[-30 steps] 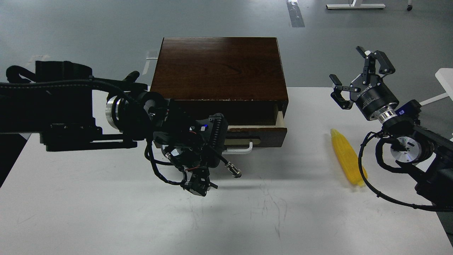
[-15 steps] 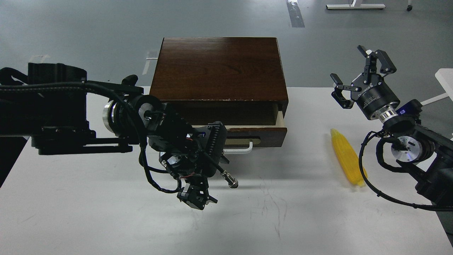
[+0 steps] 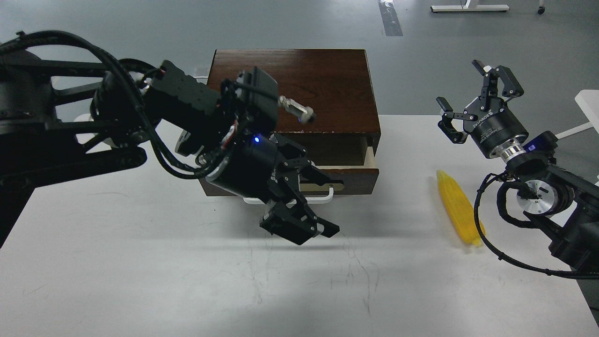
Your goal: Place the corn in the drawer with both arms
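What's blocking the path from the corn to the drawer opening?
The wide dark brown wooden drawer is pulled out only slightly, leaving a narrow gap. The left end effector hangs in front of its white bar handle. The long bright-yellow plastic corn cob lies on the white table to the drawer's right, with bare tabletop between them.

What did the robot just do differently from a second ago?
The left arm swung its wrist up and round, so the left hand, which hung pointing down at the table, now faces right with fingers spread, in front of the drawer handle. It grips nothing. The right hand, the corn and the slightly open drawer stayed put.
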`<state>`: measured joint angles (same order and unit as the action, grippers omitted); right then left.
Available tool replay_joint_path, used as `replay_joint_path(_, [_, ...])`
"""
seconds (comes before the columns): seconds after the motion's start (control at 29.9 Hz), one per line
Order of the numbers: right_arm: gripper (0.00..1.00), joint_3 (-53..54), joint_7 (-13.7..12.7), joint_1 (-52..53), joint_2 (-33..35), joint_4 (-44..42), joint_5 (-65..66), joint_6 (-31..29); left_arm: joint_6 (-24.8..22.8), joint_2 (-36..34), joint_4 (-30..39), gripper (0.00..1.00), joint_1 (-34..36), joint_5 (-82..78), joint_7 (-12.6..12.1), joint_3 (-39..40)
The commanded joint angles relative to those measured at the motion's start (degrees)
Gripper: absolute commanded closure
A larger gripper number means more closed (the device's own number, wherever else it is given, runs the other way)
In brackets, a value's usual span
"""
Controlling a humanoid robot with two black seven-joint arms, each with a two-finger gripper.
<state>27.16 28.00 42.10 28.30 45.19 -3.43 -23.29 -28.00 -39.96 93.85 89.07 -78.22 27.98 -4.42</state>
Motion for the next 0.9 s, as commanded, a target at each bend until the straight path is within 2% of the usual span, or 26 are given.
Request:
replay_joint_path(0.0, [0.00,-0.09,0.00,0.00,-0.08,-0.01,0.00,0.09,0.00,-3.27,-5.76,0.02,-1.78,20.76,0.02,0.37])
replay_joint_path(0.1, [0.00,-0.26,0.00,0.00,-0.08,-0.10,0.00,0.09,0.00,-4.33,-11.92,0.02,-5.64,38.69,0.02,0.46])
replay_joint_path(0.23, [0.00,-0.35,0.00,0.00,-0.17,-0.01,0.00,0.35,0.00,-6.44,-18.16,0.02,-8.02,52.34,0.02,0.46])
replay_joint_path(0.43, [0.00,-0.97,0.00,0.26,-0.09,0.25,0.79,1.93,0.00,-6.62,-25.82,0.02,-11.45,62.21,0.02,0.55])
replay_joint_path(0.57, [0.00,-4.92,0.00,2.19,0.27,0.07,4.66,2.46,0.00,-5.83,-32.15,0.02,-16.81,68.98,0.02,3.27])
replay_joint_path(0.87, [0.00,-12.65,0.00,9.14,0.53,-1.07,5.72,4.13,0.00,-2.23,-38.66,0.02,-34.90,77.61,0.02,18.81])
